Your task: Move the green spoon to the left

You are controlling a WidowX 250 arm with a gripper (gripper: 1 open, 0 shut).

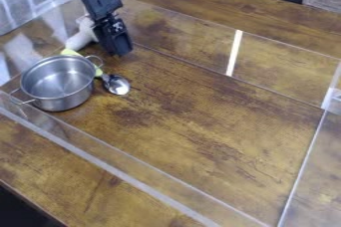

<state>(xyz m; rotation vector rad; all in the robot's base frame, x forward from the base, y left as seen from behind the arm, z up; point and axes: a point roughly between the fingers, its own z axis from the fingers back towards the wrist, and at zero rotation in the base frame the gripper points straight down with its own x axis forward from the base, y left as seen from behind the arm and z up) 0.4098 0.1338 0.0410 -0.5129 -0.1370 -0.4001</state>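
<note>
Black robot gripper (118, 44) low over brown wooden table (200, 102), pointing steeply down; jaws spread or shut, cannot tell. Slim green spoon (104, 74): steel bowl on table right of round steel pot (56, 82), yellow-green handle running behind pot, left of gripper. Touching or not, unclear.

A: What colours are showing around the steel pot (55, 82)?

B: The pot is gleaming silver-grey. Just right of it, the green spoon (108, 79) is showing a silvery bowl and a yellow-green end. The gripper (115, 41) above it is looking black. The table (200, 112) is showing streaky dark brown wood.
</note>
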